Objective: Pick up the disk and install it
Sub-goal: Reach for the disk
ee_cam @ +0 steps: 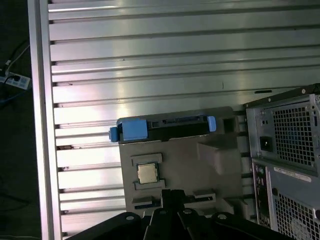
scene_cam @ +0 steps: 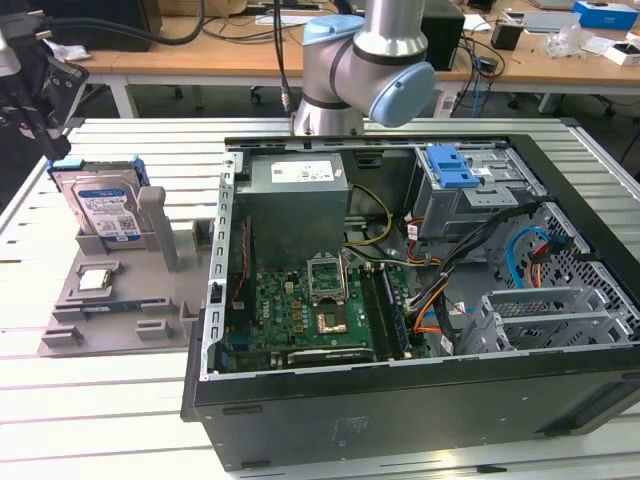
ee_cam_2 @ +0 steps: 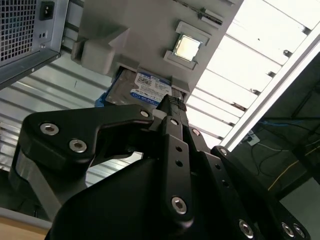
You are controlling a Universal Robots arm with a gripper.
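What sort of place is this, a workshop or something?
Most likely a robotics or electronics lab: a grey-and-pale-blue robot arm stands behind an opened black metal desktop computer case on a slatted aluminium table, with cluttered wooden workbenches beyond.

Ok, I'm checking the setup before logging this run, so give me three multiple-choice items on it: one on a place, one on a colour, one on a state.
1. Where is the disk?
A. in the grey holder beside the case
B. inside the case
C. on the motherboard

2. What colour is the disk's frame?
A. red
B. blue
C. yellow

3. How does the disk sit?
A. lying flat
B. standing on edge
C. leaning on the case

Answers:
1 A, the holder carrying it stands at the exterior view's left of the case.
2 B, blue plastic runs along its top edge in both the exterior and first wrist views.
3 B, its label faces sideways in the exterior view.
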